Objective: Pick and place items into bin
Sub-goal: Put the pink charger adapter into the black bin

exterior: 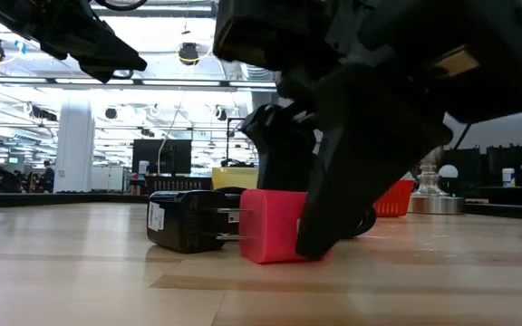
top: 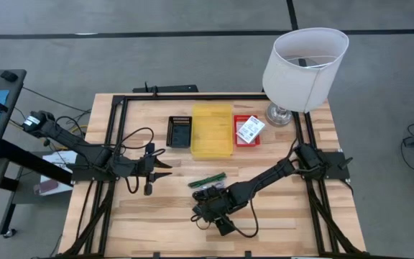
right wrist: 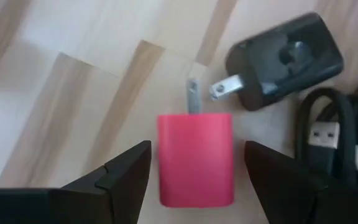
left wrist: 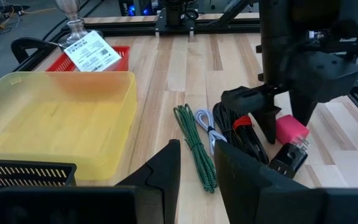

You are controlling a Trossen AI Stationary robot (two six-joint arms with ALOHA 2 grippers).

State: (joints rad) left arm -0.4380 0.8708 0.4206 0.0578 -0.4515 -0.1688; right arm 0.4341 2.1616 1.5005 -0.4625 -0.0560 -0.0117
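Observation:
A pink-red plug block lies flat on the wooden table with its prongs toward a black charger. My right gripper points steeply down over the block, open, one finger on each side of it with a gap at both; in the high view it is at the near middle. A coiled black cord lies beside the block. A bundled green cord and a white cord lie farther toward the yellow bin. My left gripper waits at the left, open and holding nothing.
A black tray stands left of the yellow bin. On the bin's right, a red tray holds a white labelled packet. A white-shaded lamp stands at the far right corner. Bare wood lies along the near edge.

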